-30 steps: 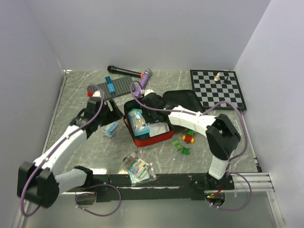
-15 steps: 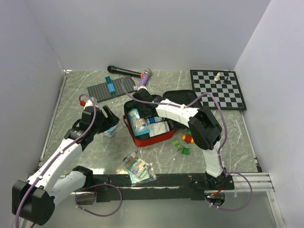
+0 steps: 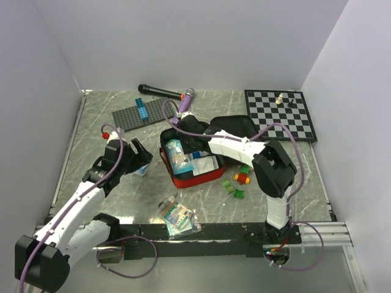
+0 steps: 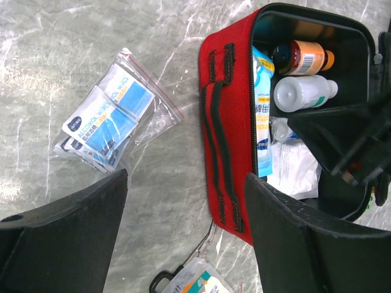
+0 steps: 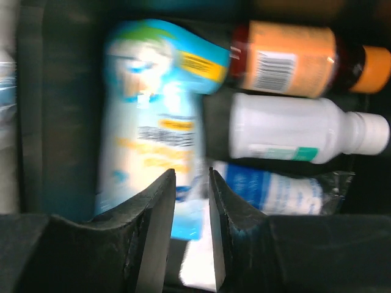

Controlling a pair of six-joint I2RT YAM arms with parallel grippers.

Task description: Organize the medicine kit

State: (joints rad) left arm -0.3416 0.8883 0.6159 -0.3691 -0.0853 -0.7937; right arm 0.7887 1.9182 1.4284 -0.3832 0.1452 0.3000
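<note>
Your medicine kit point(image 3: 197, 179) lies open at the middle of the table point(image 3: 91, 128), with its lid laid back toward the chessboard point(image 3: 281, 113). Your left gripper point(image 4: 183, 229) hangs above bare tabletop with its fingers spread wide and nothing between them. A bag of wipes point(image 4: 107, 125) is just to one side of it, and the kit's red wall and black handles point(image 4: 220, 128) are just to the other, so that strip is the free lane on this side.

Your right gripper point(image 5: 188, 235) is down over the kit's interior. Its fingers are set to a narrow slit over a blue pouch point(image 5: 153, 104). The view is blurred, and you cannot tell whether they pinch it. An orange bottle point(image 5: 287, 58) and a white bottle point(image 5: 293, 131) lie side by side, touching, hard against the black lining just beside the pouch, so there is little room there.

Small bricks point(image 3: 241, 180) sit near the kit's right edge. A packet point(image 3: 177, 213) lies near the table's front edge.
</note>
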